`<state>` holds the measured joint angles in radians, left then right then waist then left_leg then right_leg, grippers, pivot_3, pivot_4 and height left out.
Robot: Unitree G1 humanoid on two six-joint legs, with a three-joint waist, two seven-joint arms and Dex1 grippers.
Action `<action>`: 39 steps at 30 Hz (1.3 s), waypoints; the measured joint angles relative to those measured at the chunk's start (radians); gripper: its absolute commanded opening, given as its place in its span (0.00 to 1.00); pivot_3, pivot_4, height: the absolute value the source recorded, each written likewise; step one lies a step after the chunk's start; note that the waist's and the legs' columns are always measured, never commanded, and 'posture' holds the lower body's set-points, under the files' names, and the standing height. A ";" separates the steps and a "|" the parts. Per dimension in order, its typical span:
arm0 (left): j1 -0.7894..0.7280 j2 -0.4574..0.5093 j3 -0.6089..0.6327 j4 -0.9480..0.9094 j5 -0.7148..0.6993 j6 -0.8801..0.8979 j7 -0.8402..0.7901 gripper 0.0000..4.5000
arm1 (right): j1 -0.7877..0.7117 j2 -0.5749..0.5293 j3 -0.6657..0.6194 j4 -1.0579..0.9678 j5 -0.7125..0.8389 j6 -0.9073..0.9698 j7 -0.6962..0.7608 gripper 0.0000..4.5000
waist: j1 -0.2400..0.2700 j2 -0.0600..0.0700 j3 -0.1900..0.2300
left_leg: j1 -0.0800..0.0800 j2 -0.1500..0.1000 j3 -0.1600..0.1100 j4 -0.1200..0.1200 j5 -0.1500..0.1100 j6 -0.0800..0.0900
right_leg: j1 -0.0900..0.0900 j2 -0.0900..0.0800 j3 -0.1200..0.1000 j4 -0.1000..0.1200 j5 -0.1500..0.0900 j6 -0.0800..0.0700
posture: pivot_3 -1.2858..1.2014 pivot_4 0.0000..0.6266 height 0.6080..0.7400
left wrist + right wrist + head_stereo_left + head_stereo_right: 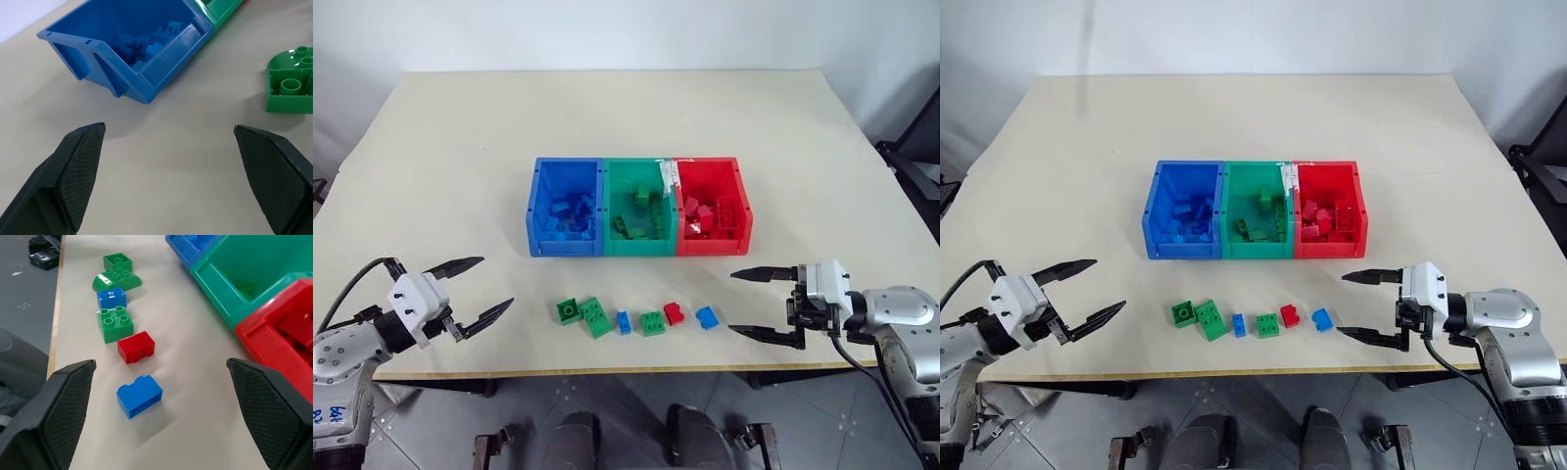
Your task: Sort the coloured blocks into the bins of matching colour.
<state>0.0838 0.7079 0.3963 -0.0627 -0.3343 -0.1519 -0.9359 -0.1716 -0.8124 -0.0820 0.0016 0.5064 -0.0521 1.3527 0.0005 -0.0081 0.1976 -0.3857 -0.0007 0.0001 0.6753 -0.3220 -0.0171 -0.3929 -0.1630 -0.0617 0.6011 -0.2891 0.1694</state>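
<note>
A: Where do your tools stand now?

B: Your left tool [470,290] hovers at 8 o'clock of the bins, jaws spread wide and holding nothing. Your right tool [766,305] sits at 4 o'clock, also wide open and empty, aimed across the surface [450,147] toward the loose blocks.

A: And the blocks?

B: Six lie in a line near the front edge, at 6 o'clock of the bins: a green block [569,310], a rounded green block [595,317], a small blue block [624,322], another green block [652,323], a red block [674,313] and a blue block [707,317] nearest your right tool.

A: Why the wide jaws?

B: Probably so either side can drop over a block cleanly. The blue bin [566,208], green bin [640,208] and red bin [713,207] are joined in a row and already hold matching blocks, so only this line seems left.
</note>
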 measured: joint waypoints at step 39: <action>0.211 0.054 -0.124 -0.476 -0.170 0.320 -0.080 1.00 | -0.405 0.077 0.370 0.452 -0.228 -0.185 0.190 0.33 | -0.002 0.003 0.001 | -0.001 0.000 0.000 0.005 -0.002 0.001 | 0.001 0.000 0.000 0.001 0.000 0.000 | 0.52 0.24 1.00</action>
<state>0.2949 0.7615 0.2720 -0.5391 -0.5046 0.1677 -1.0163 -0.5768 -0.7351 0.2884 0.4535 0.2779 -0.2374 1.5423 -0.0016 -0.0055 0.1990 -0.3865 -0.0003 0.0003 0.6804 -0.3237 -0.0164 -0.3922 -0.1628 -0.0616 0.6019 -0.2888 0.1695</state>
